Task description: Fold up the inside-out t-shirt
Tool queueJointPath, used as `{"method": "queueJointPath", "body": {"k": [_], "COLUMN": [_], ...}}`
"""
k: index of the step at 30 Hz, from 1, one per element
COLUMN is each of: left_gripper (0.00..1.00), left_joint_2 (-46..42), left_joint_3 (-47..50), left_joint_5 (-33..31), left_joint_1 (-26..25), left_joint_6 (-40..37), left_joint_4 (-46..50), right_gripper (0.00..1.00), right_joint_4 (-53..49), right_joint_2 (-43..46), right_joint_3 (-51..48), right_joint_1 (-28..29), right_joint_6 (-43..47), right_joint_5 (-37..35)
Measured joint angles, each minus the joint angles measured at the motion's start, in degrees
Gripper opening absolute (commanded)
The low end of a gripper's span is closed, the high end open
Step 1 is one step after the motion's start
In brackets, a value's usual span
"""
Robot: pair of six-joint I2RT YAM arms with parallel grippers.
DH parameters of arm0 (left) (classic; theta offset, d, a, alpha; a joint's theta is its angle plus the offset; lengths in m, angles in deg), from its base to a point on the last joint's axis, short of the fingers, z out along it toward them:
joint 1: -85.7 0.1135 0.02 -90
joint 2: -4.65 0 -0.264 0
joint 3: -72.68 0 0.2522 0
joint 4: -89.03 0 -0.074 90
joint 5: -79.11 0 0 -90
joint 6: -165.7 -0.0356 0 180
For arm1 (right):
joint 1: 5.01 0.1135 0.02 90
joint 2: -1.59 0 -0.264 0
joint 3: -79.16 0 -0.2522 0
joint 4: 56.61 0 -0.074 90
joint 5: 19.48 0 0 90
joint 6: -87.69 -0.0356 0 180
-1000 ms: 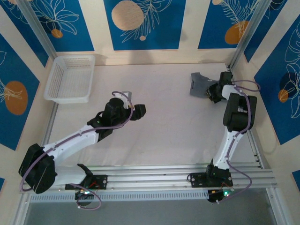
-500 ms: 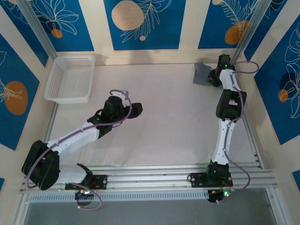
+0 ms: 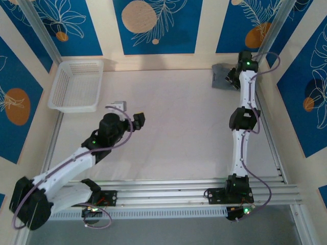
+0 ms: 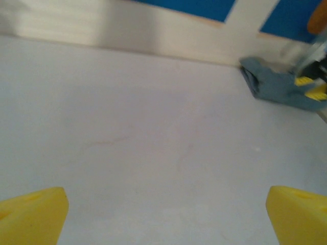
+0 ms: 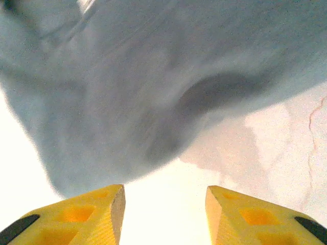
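Observation:
The slate-grey t-shirt (image 3: pixel 219 76) lies as a small folded bundle in the table's far right corner, close to the back wall. In the right wrist view the shirt (image 5: pixel 127 87) spreads across the upper frame, just beyond the fingertips. My right gripper (image 5: pixel 164 214) is open, with only bright table between its yellow fingers. From above, my right gripper (image 3: pixel 231 79) sits at the bundle's right edge on a fully stretched arm. My left gripper (image 3: pixel 139 120) is open over bare table at mid-left, far from the shirt. The left wrist view shows the shirt (image 4: pixel 273 84) in the distance.
A white mesh basket (image 3: pixel 76 85) stands at the far left of the table. The white tabletop (image 3: pixel 179 122) stretches between the two arms. An aluminium post (image 3: pixel 263 43) and the side wall rise right next to the shirt.
The right arm has stretched out to the far right corner and the shirt has moved with it toward the back wall. The left arm has pulled back toward the near left.

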Motion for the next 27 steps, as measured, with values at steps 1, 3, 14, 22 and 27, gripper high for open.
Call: {"method": "queueJointPath", "body": {"k": [1,3,14,22,27], "left_gripper": [0.99,0.99,0.99,0.99,0.99], "left_joint_2": [-2.4,-6.2,-22.8,-17.8,-6.3], "left_joint_3": [1.1,2.8,17.3,23.6,26.8], "left_joint_5": [-2.6,-7.3,-22.3,-21.2,-16.3], "left_joint_1": [0.1,0.2,5.2,10.9,16.2], "left_joint_6": [-1.5,-4.7,-18.1,-22.0,-23.5], "left_joint_4": [0.1,0.6,3.2,-4.2,-14.4], "right_gripper": [0.47,0.48,0.69,0.80,0.85], "right_joint_4": [-1.7,-3.8,8.0,48.2,77.8], "right_joint_2": [1.4,6.6,57.4,99.2,100.8], "right_joint_3": [0.0,-4.2,-69.2,-128.9,-155.8], "right_joint_1": [0.7,1.8,-1.2,3.5,6.2], "right_joint_6": [2.4,6.3,20.3,20.4,21.5], "right_joint_5": [1.0,4.1,12.5,9.8,4.6]}}
